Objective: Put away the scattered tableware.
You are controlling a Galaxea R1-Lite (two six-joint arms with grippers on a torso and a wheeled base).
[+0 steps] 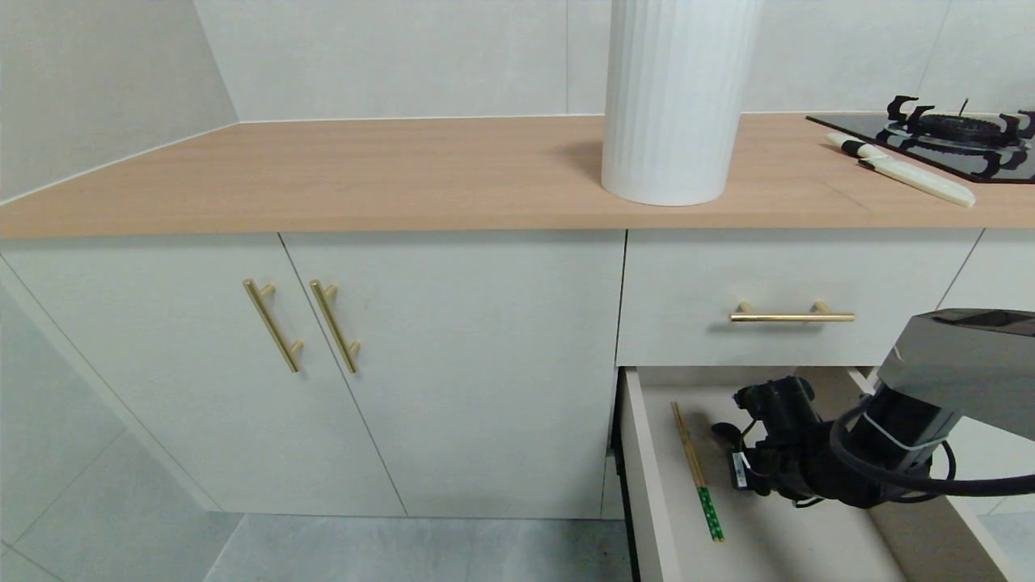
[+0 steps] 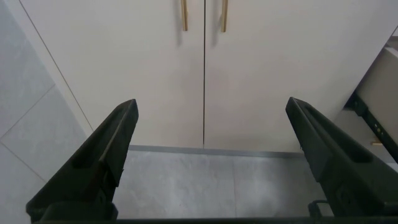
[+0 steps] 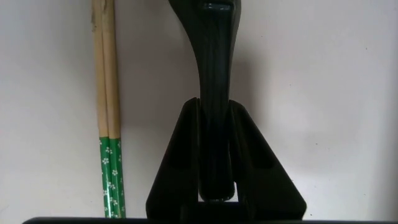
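Observation:
The lower drawer (image 1: 640, 461) stands pulled out at the lower right of the head view. A pair of wooden chopsticks with green flowered ends (image 1: 697, 475) (image 3: 107, 124) lies lengthwise on its floor near the left wall. My right gripper (image 1: 756, 457) (image 3: 214, 107) is inside the drawer, just right of the chopsticks, shut on the handle of a black spoon (image 1: 722, 432) (image 3: 214, 68). The spoon's bowl points toward the drawer's back. My left gripper (image 2: 210, 106) is open and holds nothing, low in front of the cabinet doors (image 2: 205, 68).
On the wooden counter (image 1: 364, 170) stand a tall white ribbed cylinder (image 1: 671, 97), a white knife with a black-and-white handle (image 1: 906, 174) and a black gas hob (image 1: 954, 133). A shut drawer with a gold handle (image 1: 792, 317) sits above the open one.

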